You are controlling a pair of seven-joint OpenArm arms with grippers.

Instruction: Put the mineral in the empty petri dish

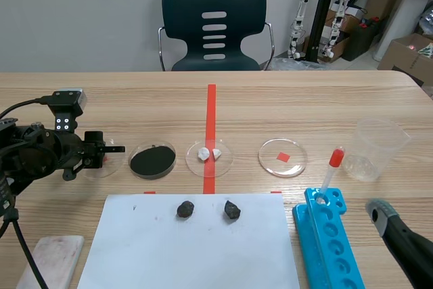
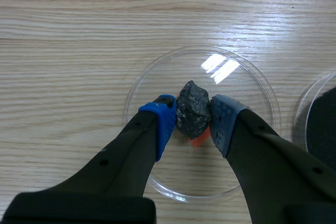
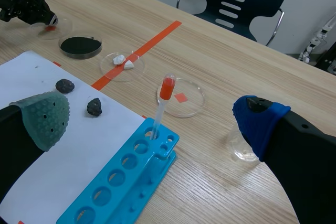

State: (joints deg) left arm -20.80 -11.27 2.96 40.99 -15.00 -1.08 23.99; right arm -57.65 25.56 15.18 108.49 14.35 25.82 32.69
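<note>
Table [image 1: 338,99] is light wood, with a dark green chair [image 1: 214,25] pushed in at the far side. On your near side lies a white sheet [image 1: 203,255], and a pinkish pad [image 1: 51,262] sits off its left corner. A blue rack [image 1: 331,241] lies just right of the sheet, with a red-capped pipette [image 1: 330,174] standing in its far end. A clear beaker [image 1: 379,148] stands beyond the rack, to the right.

There are four dishes in a row across the middle. The target petri dish [image 2: 252,72] is at the far left. Next comes the black-powder dish [image 1: 153,160], then the dish of white chips [image 1: 226,160] on the red tape line, then a clear dish over an orange square [image 1: 298,166].

Your left gripper [image 2: 193,116] is over the petri dish, inside its rim. Its blue pads [image 2: 165,116] are pressed on either side of the dark grey mineral [image 2: 191,103], so it is gripped, not released. The mineral sits near the dish centre, above an orange tape mark [image 2: 199,139]. From this angle you can't tell whether it touches the dish floor or hangs just above it.

Your right gripper [image 3: 149,108] is raised at the near right corner, its fingers spread wide with nothing between them. The rack and pipette are ahead of it.

Two more dark rocks lie on the sheet's far edge, left one [image 1: 185,209] and right one [image 1: 232,210], close together but apart.
</note>
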